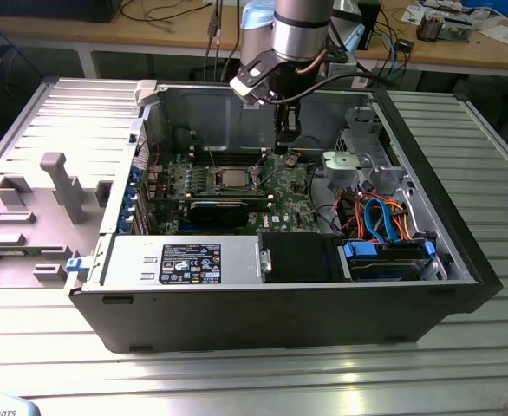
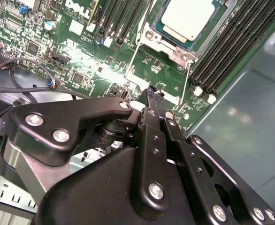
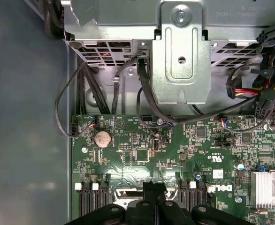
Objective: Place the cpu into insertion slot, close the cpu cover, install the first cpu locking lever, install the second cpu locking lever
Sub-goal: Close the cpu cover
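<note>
Pincer (image 2: pixel 152 95) tips together, its body hiding green board (image 2: pixel 81 61), cpu (image 2: pixel 189 18) partly cropped

Ribbed metal table (image 1: pixel 462 347) beneath an open black computer case (image 1: pixel 280 321), grey side panel (image 1: pixel 29 199) alongside.

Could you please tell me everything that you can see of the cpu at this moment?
The cpu is a small, flat, square chip with a dull, pale silver-grey metal top and rounded corners. It lies level on the green board, seated inside the silver cpu cover, whose square window leaves the chip's top bare. Black memory slots run along either side. The pincer hangs beside the socket's corner, apart from the chip and not touching it.
</note>
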Robot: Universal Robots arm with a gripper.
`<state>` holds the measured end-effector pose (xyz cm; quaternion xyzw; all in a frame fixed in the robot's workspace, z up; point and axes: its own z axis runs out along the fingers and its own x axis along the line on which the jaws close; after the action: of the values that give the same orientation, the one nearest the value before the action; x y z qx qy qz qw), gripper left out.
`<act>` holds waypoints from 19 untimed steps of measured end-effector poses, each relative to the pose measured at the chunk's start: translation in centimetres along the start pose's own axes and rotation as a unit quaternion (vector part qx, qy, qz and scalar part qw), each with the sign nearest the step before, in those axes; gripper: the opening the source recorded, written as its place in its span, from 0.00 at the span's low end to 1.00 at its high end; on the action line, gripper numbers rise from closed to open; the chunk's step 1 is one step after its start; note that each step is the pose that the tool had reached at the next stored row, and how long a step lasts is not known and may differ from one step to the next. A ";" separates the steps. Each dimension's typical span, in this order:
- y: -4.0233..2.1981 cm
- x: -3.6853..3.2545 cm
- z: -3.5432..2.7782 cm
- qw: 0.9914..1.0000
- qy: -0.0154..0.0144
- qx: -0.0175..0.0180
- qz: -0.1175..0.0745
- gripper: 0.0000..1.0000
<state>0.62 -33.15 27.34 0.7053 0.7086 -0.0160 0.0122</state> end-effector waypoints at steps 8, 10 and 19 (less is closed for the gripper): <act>0.93 0.11 0.66 1.000 0.000 0.000 -0.002 0.11; 0.99 0.13 0.68 1.000 0.000 0.000 -0.002 0.11; 1.22 0.15 0.82 1.000 0.000 0.000 -0.002 0.11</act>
<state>1.84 -33.02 26.52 0.7036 0.7103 -0.0161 0.0120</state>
